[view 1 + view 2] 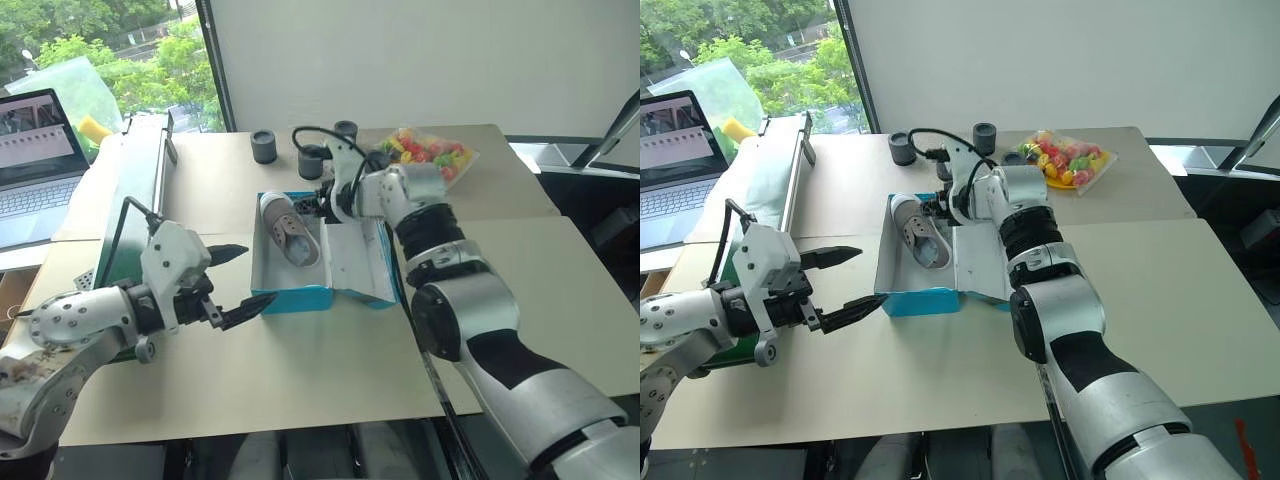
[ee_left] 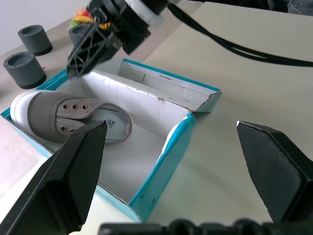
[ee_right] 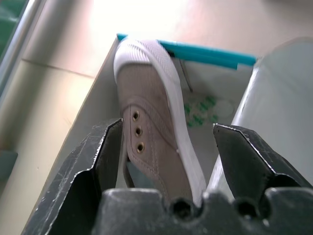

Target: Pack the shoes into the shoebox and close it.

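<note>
The shoebox sits open in the middle of the worktop, its white inside showing and its lid flap lying out to the robot's right. One shoe lies in the box along its left side, upper facing up, toe toward the far wall.

The right hand hangs over the far end of the box, just above the shoe. Its fingers stand apart on either side of the shoe without touching it, so it is open and holds nothing.

The left hand hovers above the worktop just beside the box's near left corner, its two fingers spread wide and empty, pointing toward the box.

Behind the box stand small dark cylinders and a bag of coloured pieces. A green conveyor runs along the left, with a laptop beyond it.
</note>
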Action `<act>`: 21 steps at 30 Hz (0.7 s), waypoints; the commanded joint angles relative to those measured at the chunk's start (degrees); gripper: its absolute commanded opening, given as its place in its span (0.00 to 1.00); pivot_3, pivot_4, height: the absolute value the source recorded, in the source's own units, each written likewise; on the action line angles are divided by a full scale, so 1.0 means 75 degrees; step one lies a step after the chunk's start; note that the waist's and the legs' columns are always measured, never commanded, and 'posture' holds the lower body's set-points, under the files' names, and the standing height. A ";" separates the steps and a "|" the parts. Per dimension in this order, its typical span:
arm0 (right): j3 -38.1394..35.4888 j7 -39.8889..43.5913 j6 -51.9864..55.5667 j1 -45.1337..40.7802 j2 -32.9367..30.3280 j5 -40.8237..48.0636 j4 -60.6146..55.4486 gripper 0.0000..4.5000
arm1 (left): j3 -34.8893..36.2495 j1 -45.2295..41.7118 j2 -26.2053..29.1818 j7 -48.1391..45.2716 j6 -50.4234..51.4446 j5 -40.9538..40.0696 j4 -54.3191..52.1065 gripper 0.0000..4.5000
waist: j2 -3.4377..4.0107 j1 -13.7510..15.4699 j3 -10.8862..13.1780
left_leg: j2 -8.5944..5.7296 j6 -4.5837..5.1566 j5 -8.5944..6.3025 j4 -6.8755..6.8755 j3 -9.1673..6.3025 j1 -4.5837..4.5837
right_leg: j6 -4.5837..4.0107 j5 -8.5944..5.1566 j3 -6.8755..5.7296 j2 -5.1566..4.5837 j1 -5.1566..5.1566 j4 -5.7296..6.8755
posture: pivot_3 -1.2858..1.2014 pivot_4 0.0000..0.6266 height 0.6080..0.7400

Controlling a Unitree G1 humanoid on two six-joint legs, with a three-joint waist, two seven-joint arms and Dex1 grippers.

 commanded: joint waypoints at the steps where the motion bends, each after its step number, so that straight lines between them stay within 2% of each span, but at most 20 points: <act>1: 0.0065 0.0711 -0.0696 0.0563 -0.0159 0.0383 -0.2089 0.77 | 0.0372 0.0057 -0.0668 0.1342 -0.0328 0.0792 0.0226 1.00 | 0.0000 0.0017 0.0000 | 0.0000 0.0000 0.0000 0.0001 -0.0002 0.0000 | 0.0001 0.0000 -0.0001 -0.0001 0.0000 -0.0003 | 0.52 0.24 1.00; 2: 0.0088 0.0851 -0.0800 0.0783 -0.0180 0.0440 -0.2547 0.77 | 0.0414 0.0075 -0.0854 0.1627 -0.0370 0.0988 0.0255 1.00 | -0.0001 0.0024 0.0000 | 0.0000 0.0000 0.0000 0.0001 -0.0004 0.0000 | 0.0001 0.0000 -0.0001 -0.0001 0.0000 -0.0003 | 0.52 0.24 1.00; 4: 0.0035 0.1320 -0.0797 0.1749 -0.0404 0.0871 -0.4191 0.77 | 0.0577 -0.0057 -0.1754 0.3266 -0.0432 0.1909 0.0351 1.00 | -0.0001 0.0063 -0.0001 | 0.0000 0.0000 0.0000 0.0000 -0.0009 0.0000 | 0.0001 0.0000 -0.0004 -0.0003 0.0001 0.0008 | 0.52 0.24 1.00; 6: 0.0290 0.1981 -0.0630 0.2741 -0.0794 0.1316 -0.5764 0.77 | 0.0837 -0.0189 -0.2616 0.4488 -0.0331 0.2392 0.0309 1.00 | -0.0006 0.0160 -0.0004 | 0.0000 0.0001 -0.0002 0.0002 -0.0024 -0.0003 | 0.0002 0.0001 -0.0007 -0.0007 0.0005 0.0009 | 0.52 0.24 1.00; 9: 0.1040 0.3101 -0.0642 0.4069 -0.1656 0.1748 -0.7601 0.77 | 0.1118 -0.0146 -0.3213 0.5168 -0.0216 0.2728 0.0172 1.00 | -0.0008 0.0220 -0.0005 | 0.0001 0.0002 -0.0004 0.0006 -0.0033 -0.0017 | 0.0011 0.0000 -0.0009 -0.0016 0.0000 0.0010 | 0.52 0.24 1.00; 12: 0.2039 0.3746 -0.1287 0.5255 -0.2618 0.1296 -0.8642 0.77 | 0.1458 0.0222 -0.3401 0.5191 -0.0329 0.2820 0.0191 1.00 | -0.0011 0.0216 -0.0007 | -0.0003 0.0002 -0.0005 0.0008 -0.0030 -0.0005 | 0.0012 -0.0001 -0.0004 -0.0015 0.0005 -0.0001 | 0.52 0.24 1.00; 18: 0.2922 0.3627 -0.2832 0.5753 -0.2640 0.0375 -0.8662 0.77 | 0.1761 0.0669 -0.2962 0.4614 -0.0212 0.2787 0.0695 1.00 | -0.0012 0.0164 -0.0007 | 0.0003 -0.0003 0.0001 0.0008 0.0003 0.0053 | -0.0004 0.0000 0.0015 0.0000 0.0024 0.0010 | 0.52 0.24 1.00; 21: 0.3111 0.3539 -0.3182 0.5903 -0.2521 0.0177 -0.8428 0.77 | 0.1905 0.0725 -0.3069 0.4588 -0.0256 0.2705 0.0568 1.00 | -0.0016 0.0203 -0.0010 | 0.0002 -0.0006 0.0003 0.0015 0.0010 0.0062 | -0.0002 -0.0001 0.0004 0.0001 0.0044 0.0007 | 0.52 0.24 1.00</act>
